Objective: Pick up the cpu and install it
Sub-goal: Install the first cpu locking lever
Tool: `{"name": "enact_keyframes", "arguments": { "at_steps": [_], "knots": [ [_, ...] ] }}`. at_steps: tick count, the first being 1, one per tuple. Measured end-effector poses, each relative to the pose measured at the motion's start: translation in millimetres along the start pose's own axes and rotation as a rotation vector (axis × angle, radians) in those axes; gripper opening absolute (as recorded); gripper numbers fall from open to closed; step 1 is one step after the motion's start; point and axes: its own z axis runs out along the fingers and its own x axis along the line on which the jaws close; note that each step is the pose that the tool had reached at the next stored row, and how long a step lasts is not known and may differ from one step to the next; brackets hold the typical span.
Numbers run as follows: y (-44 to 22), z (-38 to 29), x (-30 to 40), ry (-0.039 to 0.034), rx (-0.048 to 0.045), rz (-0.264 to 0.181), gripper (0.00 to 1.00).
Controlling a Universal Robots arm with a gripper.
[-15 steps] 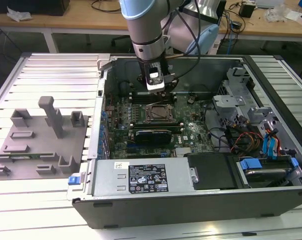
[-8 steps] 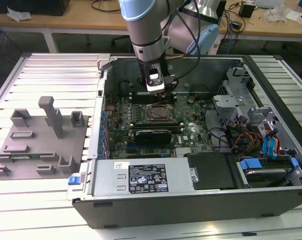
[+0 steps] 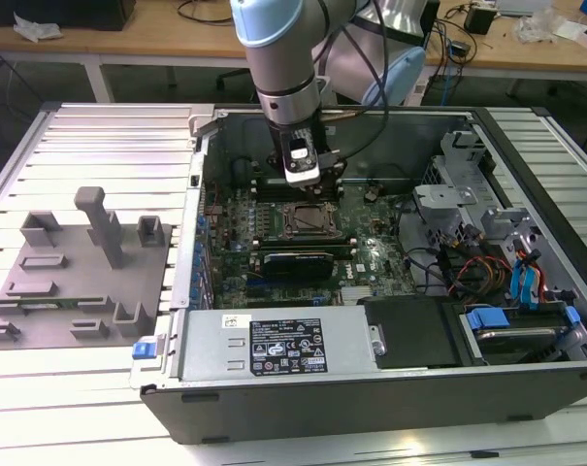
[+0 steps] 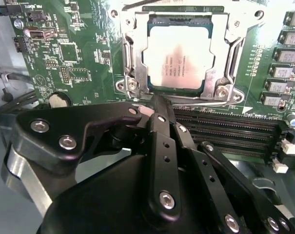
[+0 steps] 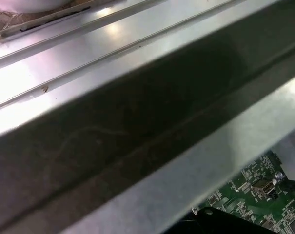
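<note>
In the second wrist view the cpu (image 4: 179, 57) lies flat inside the socket frame (image 4: 130, 61) on the motherboard (image 4: 74, 53), just ahead of the end effector (image 4: 157, 100), whose fingers are closed together, grasping nothing, tips at the frame's near edge.

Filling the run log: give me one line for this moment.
cpu: seated in socket frame | end effector: shut, empty, beside socket edge | holding: nothing

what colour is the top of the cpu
Pale silver-white with a darker rim; the cpu shows best in the second wrist view.
</note>
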Motion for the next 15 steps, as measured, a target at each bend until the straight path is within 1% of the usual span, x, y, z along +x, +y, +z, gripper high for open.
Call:
{"name": "enact_keyframes", "arguments": {
  "at_steps": [3, 6, 8, 12, 13, 15],
  "knots": [
    [-1.2, 4.5, 0.7, -0.0027, 0.0047, -0.002, 0.11],
    [-1.2, 4.7, 0.7, -0.0034, 0.0055, -0.002, 0.11],
    [-0.8, 2.9, 0.3, -0.0038, 0.0045, -0.002, 0.11],
    [0.5, -4.9, -1.3, -0.0035, 0.0052, -0.002, 0.11],
    [1.6, -5.2, -0.9, -0.0036, 0.0051, -0.002, 0.11],
    [5.9, -5.2, 1.7, -0.0038, 0.0051, -0.002, 0.11]
  ]
}}
